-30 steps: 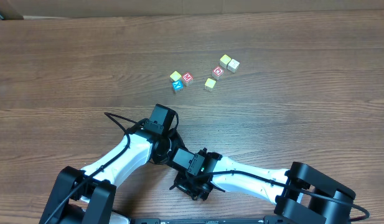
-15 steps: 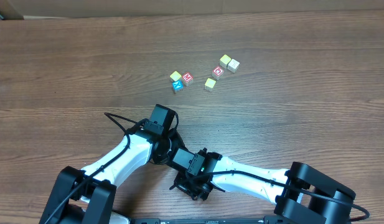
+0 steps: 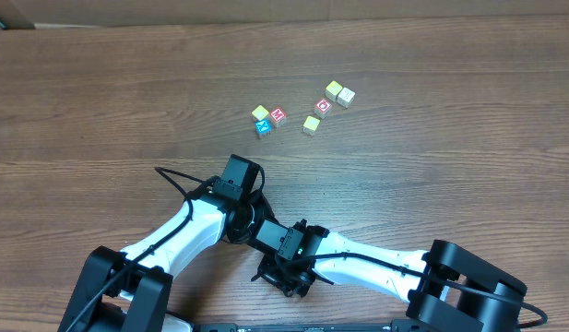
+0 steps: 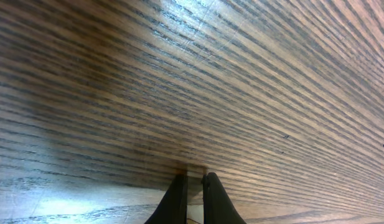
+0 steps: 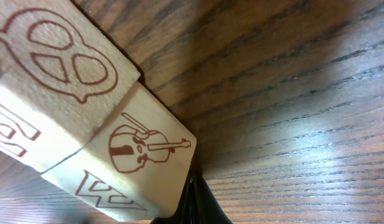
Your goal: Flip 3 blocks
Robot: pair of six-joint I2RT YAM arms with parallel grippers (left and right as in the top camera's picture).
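while blocks [image 3: 346, 96] lie scattered on table [image 3: 100, 92], left fingers [image 4: 177, 196], right fingers [image 5: 198, 208] pressed together.

Your bench [image 3: 450, 184] is dark brown wood with a fine streaked grain. The red M cube [image 3: 278, 115] has a red face with a pale letter. Just left of it you see a blue-faced cube [image 3: 263, 128] and a yellow-topped cube [image 3: 260, 112], and off to its right a second red cube [image 3: 323, 105]. In the right wrist view, the pretzel block [image 5: 55, 56] and the violin block [image 5: 142, 149] are pale wood printed with red-brown line drawings. The left arm [image 3: 187, 231] and right arm [image 3: 367, 266] are white with black joints.
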